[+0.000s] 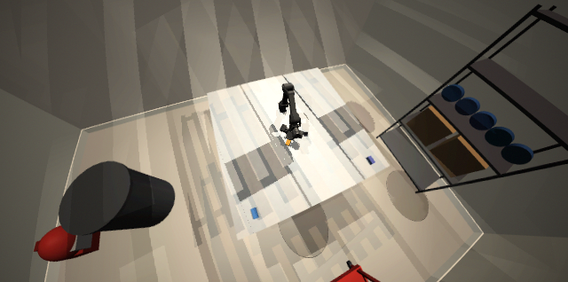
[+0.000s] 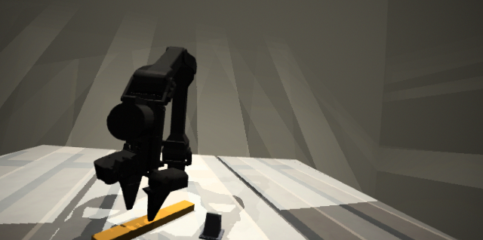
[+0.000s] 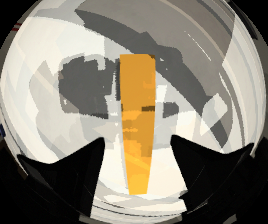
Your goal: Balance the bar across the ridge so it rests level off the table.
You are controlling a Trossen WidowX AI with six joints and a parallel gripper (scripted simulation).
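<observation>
The orange bar (image 1: 287, 143) (image 2: 170, 213) (image 3: 138, 80) lies flat on the table (image 1: 337, 171). In the wrist view it runs lengthwise between the fingers. My gripper (image 2: 140, 214) (image 3: 138, 140) points down and is open, with its fingertips above the bar, one on either side of it. Nothing is held. The ridge, a small dark upright block (image 2: 212, 225) on a thin base, stands to the right of the bar in the exterior view, apart from it. The ridge cannot be made out in the top view and does not show in the wrist view.
A blue block (image 1: 254, 213) and a dark blue block (image 1: 370, 160) lie near the table's front corners. Beyond the table stand a large dark cylinder (image 1: 151, 198), a red object (image 1: 55, 244) and a black-framed rack holding several blue round objects.
</observation>
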